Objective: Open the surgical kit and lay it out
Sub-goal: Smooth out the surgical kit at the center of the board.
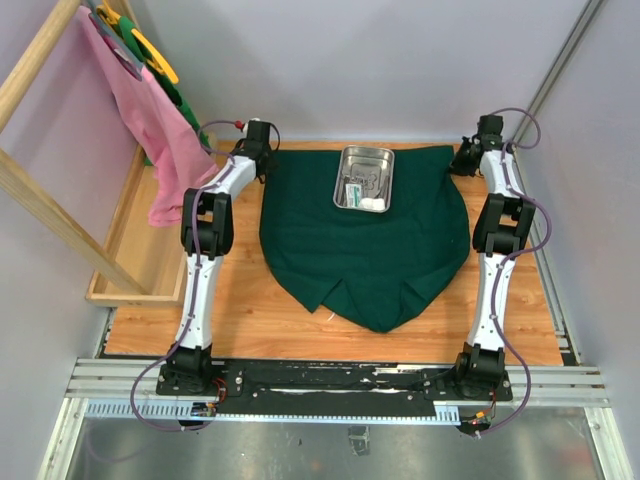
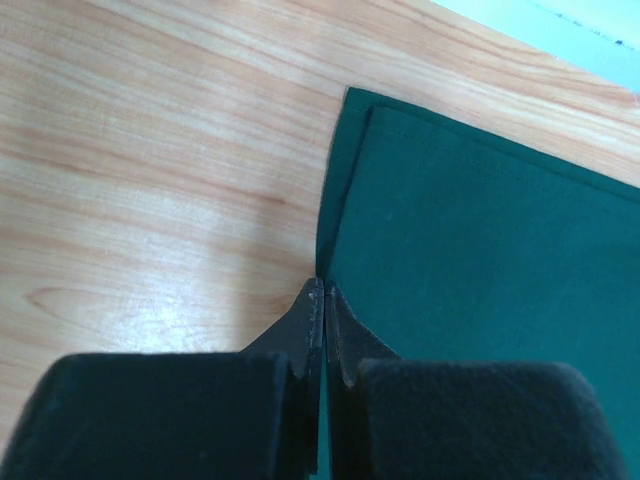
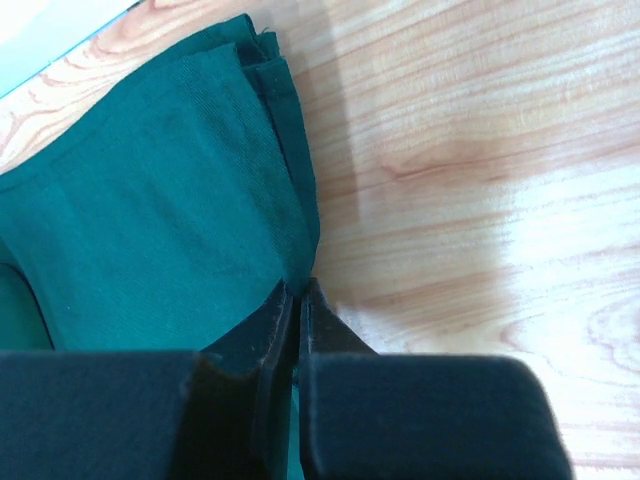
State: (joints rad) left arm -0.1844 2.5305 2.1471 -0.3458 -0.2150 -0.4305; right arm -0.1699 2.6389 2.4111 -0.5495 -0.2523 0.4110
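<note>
The surgical kit's green cloth wrap (image 1: 365,250) lies opened flat across the middle of the wooden desk (image 1: 300,320), its near edge hanging in a rounded point toward the arm bases. A steel tray (image 1: 368,158) sits on the cloth's far centre, holding a white packet (image 1: 352,190), a gauze wad (image 1: 376,203) and slim steel instruments (image 1: 373,183) too small to tell apart.

At the cloth's far left corner, the left gripper (image 2: 320,290) has its jaws pressed together on the hemmed edge. At the far right corner, the right gripper (image 3: 297,290) has its jaws clamped likewise on the folded hem. Both arms reach full stretch along the cloth's sides.

Off the desk's left side, a pink cloth (image 1: 150,130) hangs from a wooden rack (image 1: 40,203).
</note>
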